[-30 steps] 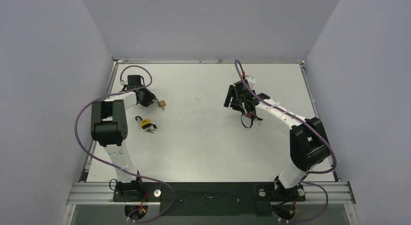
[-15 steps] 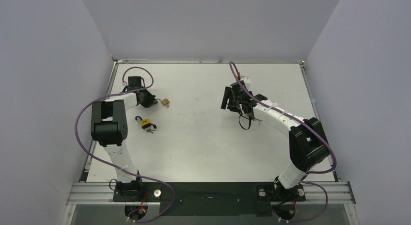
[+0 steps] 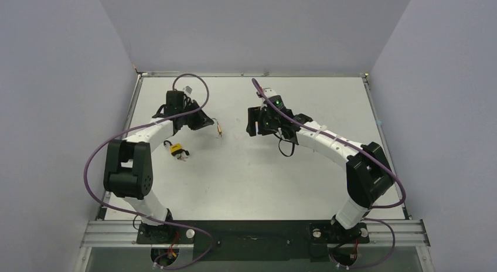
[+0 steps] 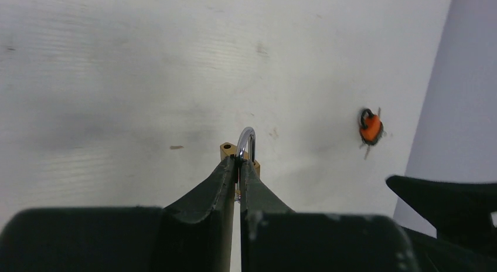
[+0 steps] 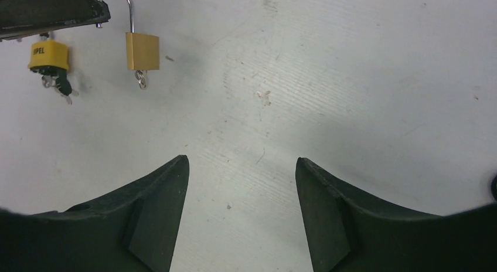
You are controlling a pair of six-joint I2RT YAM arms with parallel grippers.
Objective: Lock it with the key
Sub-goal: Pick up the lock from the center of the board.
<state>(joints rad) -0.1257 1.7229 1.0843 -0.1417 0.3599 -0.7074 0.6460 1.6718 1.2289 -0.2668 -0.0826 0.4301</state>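
A small brass padlock (image 3: 220, 129) hangs from my left gripper (image 3: 209, 123), left of the table's middle. In the left wrist view the left gripper (image 4: 239, 162) is shut on its silver shackle (image 4: 247, 142), with the brass body (image 4: 227, 149) partly hidden behind the fingers. The right wrist view shows the padlock (image 5: 142, 50) with its shackle open and a small metal piece (image 5: 140, 80) dangling under it; I cannot tell whether that is the key. My right gripper (image 3: 253, 121) (image 5: 241, 166) is open and empty, just right of the padlock.
A yellow padlock (image 3: 175, 148) (image 5: 48, 54) with keys (image 5: 61, 88) lies on the table near the left arm. A small orange-and-black object (image 4: 370, 128) lies farther off in the left wrist view. Grey walls stand on three sides.
My left gripper has shut on the brass padlock's shackle and carried it right, towards the middle. My right arm has swung left towards it, still open.
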